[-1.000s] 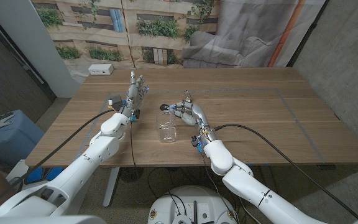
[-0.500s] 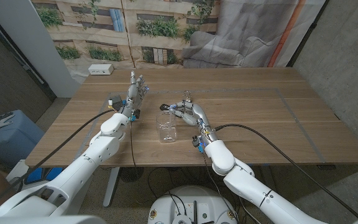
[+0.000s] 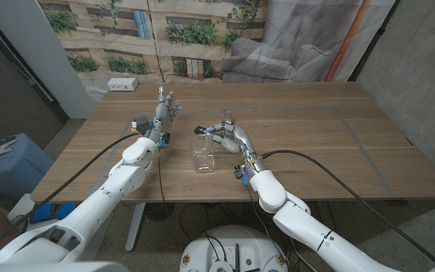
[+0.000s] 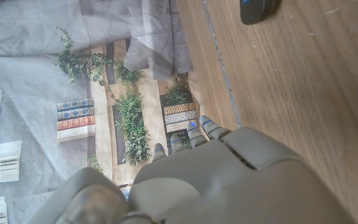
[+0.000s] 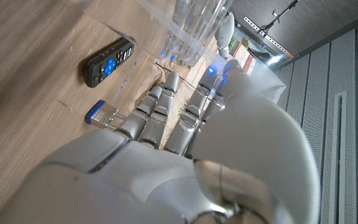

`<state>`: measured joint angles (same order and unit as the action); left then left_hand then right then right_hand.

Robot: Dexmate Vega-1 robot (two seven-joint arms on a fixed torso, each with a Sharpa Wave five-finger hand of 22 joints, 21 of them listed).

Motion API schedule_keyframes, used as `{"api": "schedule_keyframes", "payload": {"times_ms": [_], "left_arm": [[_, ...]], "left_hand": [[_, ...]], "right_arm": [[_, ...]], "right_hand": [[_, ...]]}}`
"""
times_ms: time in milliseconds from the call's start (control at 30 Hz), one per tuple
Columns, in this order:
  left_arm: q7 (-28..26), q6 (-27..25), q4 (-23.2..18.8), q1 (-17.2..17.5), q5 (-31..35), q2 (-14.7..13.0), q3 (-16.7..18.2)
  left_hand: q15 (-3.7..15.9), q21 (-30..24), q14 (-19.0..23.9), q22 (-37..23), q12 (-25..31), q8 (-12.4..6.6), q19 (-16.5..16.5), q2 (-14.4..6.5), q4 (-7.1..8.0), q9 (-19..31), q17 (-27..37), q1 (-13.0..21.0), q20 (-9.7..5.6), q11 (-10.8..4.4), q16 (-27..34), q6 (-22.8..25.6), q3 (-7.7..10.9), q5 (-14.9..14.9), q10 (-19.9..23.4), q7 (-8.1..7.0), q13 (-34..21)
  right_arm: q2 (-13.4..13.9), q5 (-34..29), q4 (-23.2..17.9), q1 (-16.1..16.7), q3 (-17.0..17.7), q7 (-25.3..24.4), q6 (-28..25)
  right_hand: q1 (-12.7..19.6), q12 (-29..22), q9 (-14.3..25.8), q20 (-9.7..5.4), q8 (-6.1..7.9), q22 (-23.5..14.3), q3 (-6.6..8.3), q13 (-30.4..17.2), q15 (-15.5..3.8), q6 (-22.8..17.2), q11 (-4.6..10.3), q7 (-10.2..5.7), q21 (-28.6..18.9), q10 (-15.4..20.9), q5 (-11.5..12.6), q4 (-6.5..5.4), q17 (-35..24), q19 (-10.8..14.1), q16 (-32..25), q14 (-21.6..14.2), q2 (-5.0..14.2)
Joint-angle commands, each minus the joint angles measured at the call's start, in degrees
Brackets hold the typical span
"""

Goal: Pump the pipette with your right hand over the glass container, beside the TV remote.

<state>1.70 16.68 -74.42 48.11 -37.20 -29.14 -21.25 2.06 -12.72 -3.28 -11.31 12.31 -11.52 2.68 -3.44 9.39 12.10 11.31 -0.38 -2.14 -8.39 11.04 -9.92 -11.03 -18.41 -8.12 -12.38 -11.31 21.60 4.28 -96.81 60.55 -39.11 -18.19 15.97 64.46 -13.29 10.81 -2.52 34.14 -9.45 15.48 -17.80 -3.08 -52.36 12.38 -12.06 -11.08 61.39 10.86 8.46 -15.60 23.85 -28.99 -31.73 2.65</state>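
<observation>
In the head view, the right robot hand (image 3: 229,134) is seen raised just beside the glass container (image 3: 202,153), its fingers curled near the container's open top. The container stands upright on the wooden bench (image 3: 308,128), near its front edge, between the two arms. The left robot hand (image 3: 167,112) is held on its edge farther back, its fingers straight and slightly apart, with nothing in it; the TV remote (image 3: 164,138) lies by the right hand's fingertips, near the container. A white box (image 3: 122,85) sits at the bench's far left corner. In the left wrist view, the back of the left robot hand (image 4: 216,162) is shown mostly against the printed backdrop, fingers extended. In the right wrist view, the right robot hand (image 5: 185,118) is seen with fingers curled inward; the clear container (image 5: 191,25) stands beyond them, the remote (image 5: 108,61) lies on the wood beside it, and a small blue-capped object (image 5: 98,113) lies nearby.
</observation>
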Motion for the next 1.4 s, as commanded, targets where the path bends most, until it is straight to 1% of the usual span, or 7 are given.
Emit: {"api": "schedule_keyframes", "payload": {"times_ms": [33,100,333,833,1033,1100,1400], "left_arm": [[0.0,0.0,0.0,0.0,0.0,0.0,0.0],[0.0,0.0,0.0,0.0,0.0,0.0,0.0],[0.0,0.0,0.0,0.0,0.0,0.0,0.0],[0.0,0.0,0.0,0.0,0.0,0.0,0.0],[0.0,0.0,0.0,0.0,0.0,0.0,0.0],[0.0,0.0,0.0,0.0,0.0,0.0,0.0],[0.0,0.0,0.0,0.0,0.0,0.0,0.0]], "left_hand": [[6.56,-0.3,-0.5,-0.1,0.3,-0.34,0.4,-2.3,-0.03,0.1,0.1,0.2,-5.04,-0.19,0.3,-0.1,-0.48,-0.3,0.0,-0.32,-0.3],[6.57,-0.3,-0.5,-0.1,0.3,-0.34,0.4,-2.3,-0.03,0.1,0.1,0.2,-5.06,0.01,0.3,-0.1,-0.48,-0.3,0.0,-0.32,-0.3],[6.62,-0.3,-0.5,-0.1,0.3,-0.35,0.4,-2.3,-0.02,0.1,0.1,0.2,-5.07,-0.05,0.3,0.0,-0.48,-0.3,0.0,-0.32,-0.3],[6.58,-0.3,-0.5,-0.1,0.3,-0.34,0.4,-2.3,-0.03,0.1,0.1,0.2,-5.07,-0.14,0.3,-0.1,-0.49,-0.3,0.0,-0.32,-0.3],[6.61,-0.3,-0.5,-0.1,0.3,-0.34,0.4,-2.3,-0.03,0.1,0.1,0.2,-5.06,-0.18,0.3,-0.1,-0.49,-0.3,0.1,-0.32,-0.3],[6.61,-0.3,-0.5,-0.1,0.3,-0.34,0.4,-2.3,-0.03,0.1,0.1,0.2,-5.08,0.06,0.3,-0.1,-0.5,-0.3,0.0,-0.32,-0.3],[6.62,-0.3,-0.5,-0.1,0.3,-0.34,0.4,-2.3,-0.03,0.1,0.1,0.2,-5.06,-0.16,0.3,-0.1,-0.51,-0.3,0.0,-0.32,-0.3]], "right_arm": [[0.5,0.0,-0.7,0.1,0.0,0.4,-1.2],[0.7,-0.1,-0.6,0.0,-0.1,0.7,-1.1],[0.9,0.3,-1.2,0.2,0.1,0.7,-1.6],[1.4,0.3,-0.8,-0.1,0.3,1.5,0.3],[1.7,0.7,-1.6,0.1,0.6,1.8,0.0],[1.8,0.8,-1.8,0.1,0.7,1.9,0.0],[2.4,1.1,-2.8,0.2,0.9,2.6,-0.5]], "right_hand": [[-0.4,0.3,0.3,0.42,-0.21,-0.3,-0.29,0.0,-8.83,0.5,0.03,-0.15,0.1,-0.4,-0.1,-0.16,0.0,0.0,0.1,0.1,0.15],[-0.6,0.4,0.3,0.52,-0.31,-0.3,-0.36,0.1,-8.74,0.7,0.03,-0.17,0.1,-0.5,-0.1,-0.21,0.0,0.0,0.2,0.2,0.12],[-1.0,0.5,0.3,0.72,-0.51,-0.3,-0.56,0.2,-8.66,1.0,0.03,-0.23,0.1,-0.7,-0.1,-0.32,0.0,-0.1,0.3,0.3,0.11],[-2.4,0.8,0.4,1.29,-0.94,-0.3,-1.14,0.5,-8.31,1.6,-0.01,-0.36,0.1,-1.4,-0.1,-0.66,0.2,-0.3,0.7,0.6,-0.04],[-2.9,0.9,0.4,1.46,-1.1,-0.3,-1.36,0.5,-8.13,1.8,0.0,-0.42,0.2,-1.5,-0.1,-0.78,0.1,-0.5,0.7,0.6,-0.03],[-3.1,0.8,0.4,1.51,-1.14,-0.3,-1.44,0.5,-8.1,1.8,0.01,-0.44,0.2,-1.5,-0.2,-0.79,0.1,-0.5,0.7,0.7,-0.07],[-3.6,0.9,0.4,1.72,-1.4,-0.3,-1.66,0.5,-8.08,2.1,-0.03,-0.46,0.2,-1.7,-0.1,-0.85,0.2,-0.6,0.9,0.8,-0.13]]}}
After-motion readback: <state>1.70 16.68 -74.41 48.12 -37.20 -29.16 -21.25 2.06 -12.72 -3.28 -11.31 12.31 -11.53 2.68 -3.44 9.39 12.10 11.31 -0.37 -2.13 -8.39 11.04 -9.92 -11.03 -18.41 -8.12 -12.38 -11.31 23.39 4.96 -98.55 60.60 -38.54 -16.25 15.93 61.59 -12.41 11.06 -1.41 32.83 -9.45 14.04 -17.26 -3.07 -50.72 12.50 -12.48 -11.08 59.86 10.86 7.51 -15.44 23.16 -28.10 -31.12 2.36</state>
